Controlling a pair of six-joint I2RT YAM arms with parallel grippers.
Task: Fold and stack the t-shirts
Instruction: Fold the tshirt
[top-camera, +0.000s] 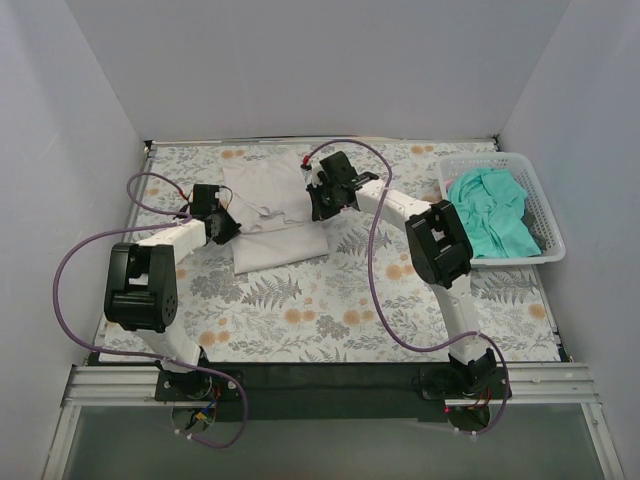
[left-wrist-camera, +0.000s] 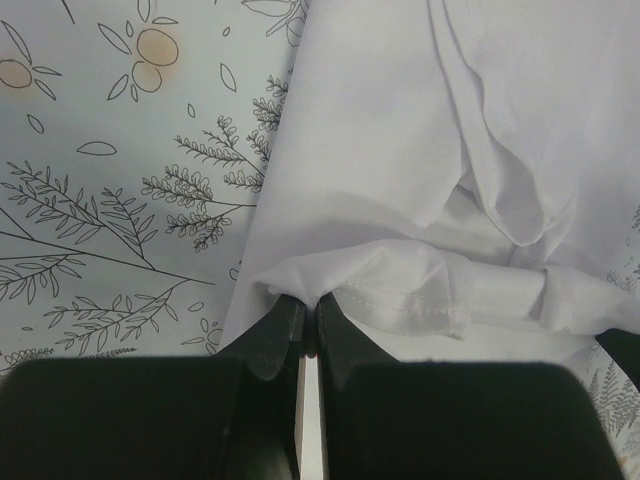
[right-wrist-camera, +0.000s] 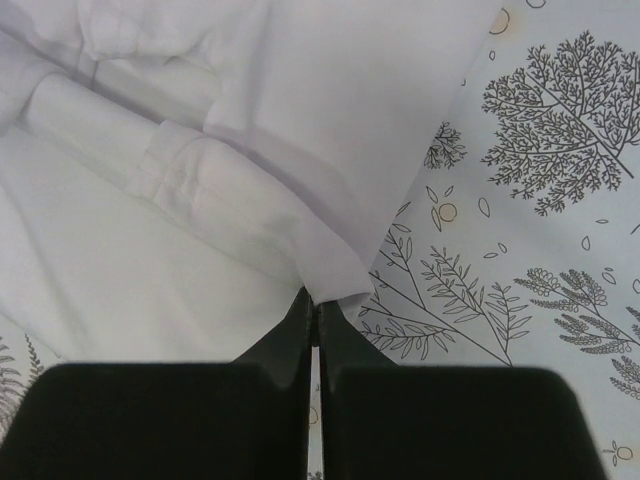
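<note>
The tabletop (top-camera: 330, 310) under me wears a matte covering printed with ferns and orange flowers, flat and probably grippy enough that cloth drags on it rather than slides. On its far middle lies the white soft cloth t-shirt (top-camera: 270, 215), partly folded into a rough rectangle with rumpled layers near its centre. I judge it light, limp and without stiffness, so it will sag and crease wherever I leave it unsupported. It is best taken by edges or corners, at two points well apart, so the span between them hangs straight. At the right edge stands the white plastic lattice basket (top-camera: 553, 245), rigid and open-sided, holding the teal-green crumpled cloth t-shirt (top-camera: 495, 215) in a loose heap, not yet folded. My left end effector (left-wrist-camera: 308, 310) is clenched on a turned-over hemmed edge at the left side of the white garment, with thin fabric bunched at its tips. My right end effector (right-wrist-camera: 313, 305) is clenched too, pinching a corner of a layer at the right side, just where cloth meets the printed surface. The hem carries a line of stitching, a slightly thicker band that should slip less from my smooth black fingers (left-wrist-camera: 270, 340) than a single layer.
</note>
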